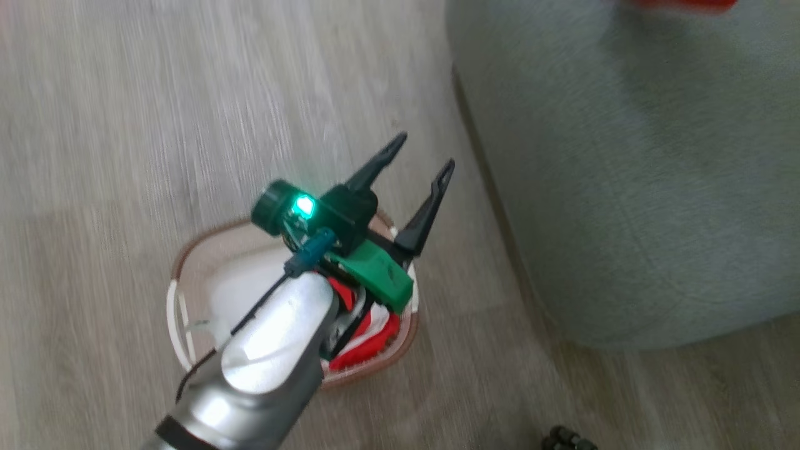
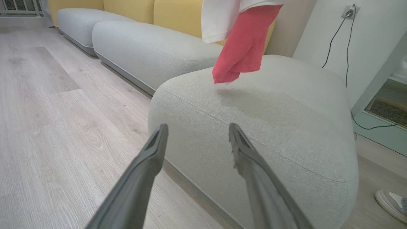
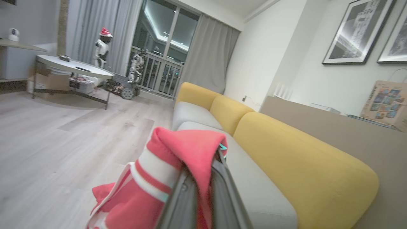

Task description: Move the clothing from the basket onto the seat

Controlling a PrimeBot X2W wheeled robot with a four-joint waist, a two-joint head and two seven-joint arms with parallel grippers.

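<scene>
The head view is blurred, and the left arm covers much of the basket (image 1: 181, 269). Only a part of the second garment (image 1: 369, 347), red with white, is visible inside it, near its right wall. I cannot tell whether it is the jersey or the shorts. At the top edge of the same view a strip of the red garment (image 1: 681, 4) is cut off, above the seat (image 1: 656, 187). The left end effector (image 1: 425, 152) hovers over the far rim of the basket, with its pale forearm rising from the lower left. Its two fingers are spread wide apart with nothing between them, and in the left wrist view they point toward the side of the seat. The right end effector (image 3: 203, 171) is closed on the red garment, whose folds hide the fingertips, and a white striped band hangs left of the fingers. In the left wrist view this garment hangs over the seat. Its lower end is at the cushion's top, but I cannot decide whether it touches. The basket stands on the floor (image 1: 125, 125) just beside the seat.
</scene>
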